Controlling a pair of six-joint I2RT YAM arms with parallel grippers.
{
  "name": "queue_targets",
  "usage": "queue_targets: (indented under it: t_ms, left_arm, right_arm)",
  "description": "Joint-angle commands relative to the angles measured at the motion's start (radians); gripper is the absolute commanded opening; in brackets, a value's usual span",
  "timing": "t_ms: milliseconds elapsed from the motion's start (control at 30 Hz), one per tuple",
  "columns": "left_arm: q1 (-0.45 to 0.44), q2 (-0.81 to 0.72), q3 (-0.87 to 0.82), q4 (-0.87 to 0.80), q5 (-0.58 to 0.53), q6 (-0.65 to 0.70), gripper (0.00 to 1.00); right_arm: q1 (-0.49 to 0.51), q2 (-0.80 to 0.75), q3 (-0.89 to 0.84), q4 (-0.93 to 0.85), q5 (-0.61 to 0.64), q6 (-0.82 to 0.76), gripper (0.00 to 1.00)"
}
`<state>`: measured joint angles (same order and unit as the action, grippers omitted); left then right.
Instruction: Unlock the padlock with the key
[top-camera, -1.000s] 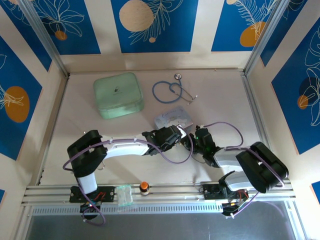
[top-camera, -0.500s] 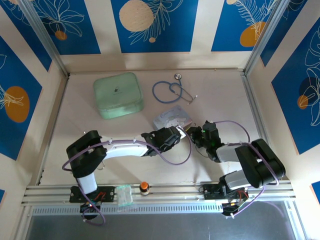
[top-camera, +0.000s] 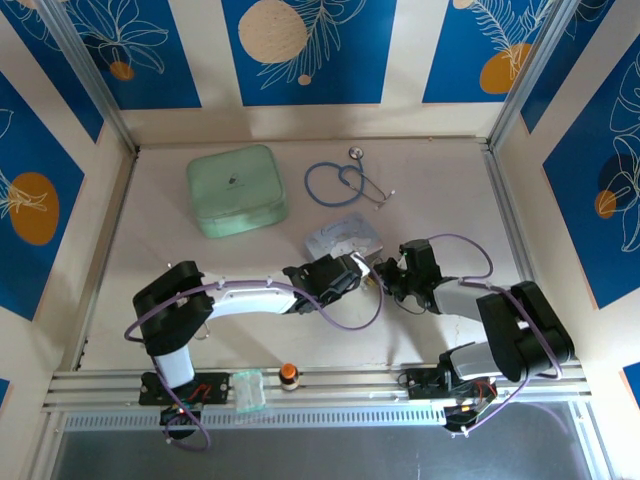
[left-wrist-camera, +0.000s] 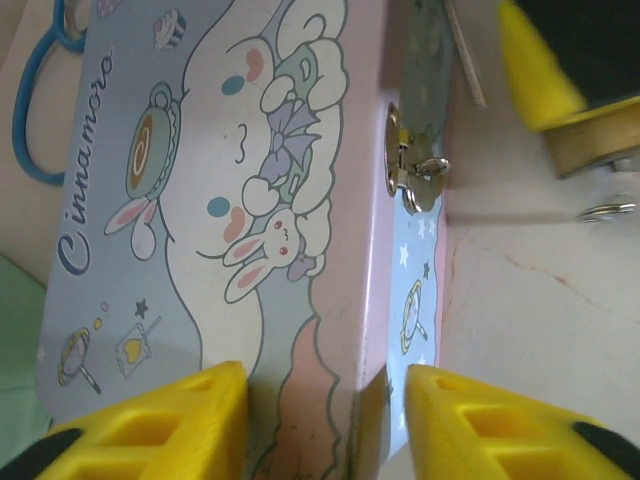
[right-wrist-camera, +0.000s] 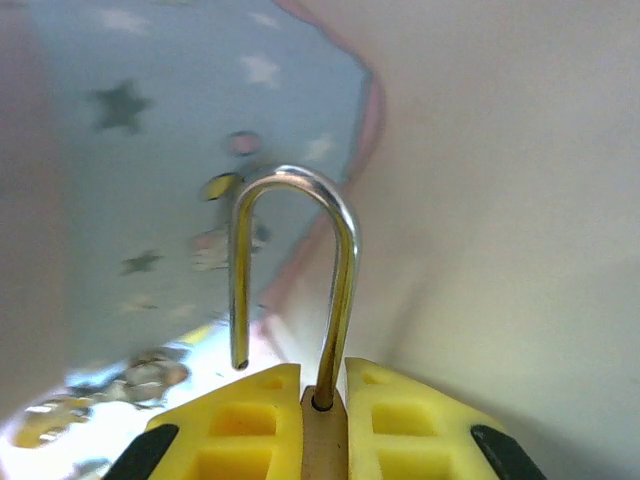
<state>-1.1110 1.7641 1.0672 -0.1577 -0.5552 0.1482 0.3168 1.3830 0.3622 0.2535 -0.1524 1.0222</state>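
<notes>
Top external: both arms are reaching toward the middle of the table (top-camera: 450, 200). The left gripper (top-camera: 355, 266) and the right gripper (top-camera: 386, 276) are facing each other just in front of the pale blue cartoon tin (top-camera: 345, 238).
Left gripper: in the left wrist view its yellow fingers (left-wrist-camera: 150, 425) are standing wide apart, one on each side of the tin's near end and close against it. I cannot tell whether they are pressing on it.
Right gripper: in the right wrist view it is pinching the padlock (right-wrist-camera: 322, 440), with the narrow brass body clamped between the two yellow fingers.
Padlock: it is sitting upright in that grip, near the tin's starred side wall.
Shackle (right-wrist-camera: 341, 290): the silver U is rising above the fingers. Its right leg is entering the brass body, while its left leg is ending in open air, out of the body.
Latch (left-wrist-camera: 410, 170): a small metal clasp is sitting on the tin's side wall.
Silver ring-ended piece (left-wrist-camera: 605, 211): it is the shackle of the padlock in the right gripper.
Elsewhere: a mint green box (top-camera: 237, 190) and a blue stethoscope (top-camera: 340, 184) are lying toward the far side.
</notes>
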Motion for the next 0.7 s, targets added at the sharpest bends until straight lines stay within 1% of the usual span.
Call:
queue_targets:
  t_ms: [0,67,133,200,233,300,333,533,600,633,667]
  left_arm:
    - [0.019,0.031,-0.017,-0.195,-0.037,-0.034,0.53]
    - [0.025,0.029,-0.01,-0.198,-0.069,-0.049,0.63]
    - [0.035,0.025,-0.014,-0.192,-0.104,-0.073,0.73]
    - [0.049,0.021,-0.015,-0.183,-0.126,-0.097,0.79]
    - [0.056,0.019,-0.013,-0.182,-0.144,-0.11,0.82]
    - [0.068,0.011,-0.012,-0.174,-0.166,-0.134,0.82]
    - [0.073,0.003,-0.013,-0.161,-0.164,-0.144,0.82]
    - [0.076,-0.036,-0.002,-0.11,-0.063,-0.177,0.83]
    - [0.074,-0.057,-0.006,-0.097,-0.049,-0.193,0.84]
    - [0.074,-0.069,-0.01,-0.092,-0.045,-0.202,0.87]
    - [0.074,-0.079,-0.01,-0.091,-0.041,-0.205,0.88]
  right_arm:
    - [-0.023,0.039,0.045,-0.214,-0.104,-0.155,0.1]
    - [-0.033,0.059,0.076,-0.312,-0.098,-0.211,0.1]
    - [-0.037,0.081,0.092,-0.322,-0.138,-0.222,0.12]
    - [-0.034,0.117,0.146,-0.409,-0.128,-0.241,0.12]
    - [-0.029,0.132,0.175,-0.458,-0.103,-0.257,0.13]
    - [-0.023,0.143,0.221,-0.545,-0.05,-0.285,0.13]
    - [-0.028,0.143,0.233,-0.566,-0.054,-0.286,0.14]
    - [-0.016,0.122,0.362,-0.795,0.019,-0.325,0.18]
    - [-0.017,0.134,0.404,-0.859,0.036,-0.348,0.25]
    - [-0.021,0.154,0.424,-0.89,0.048,-0.372,0.26]
    - [-0.023,0.172,0.44,-0.916,0.062,-0.395,0.26]
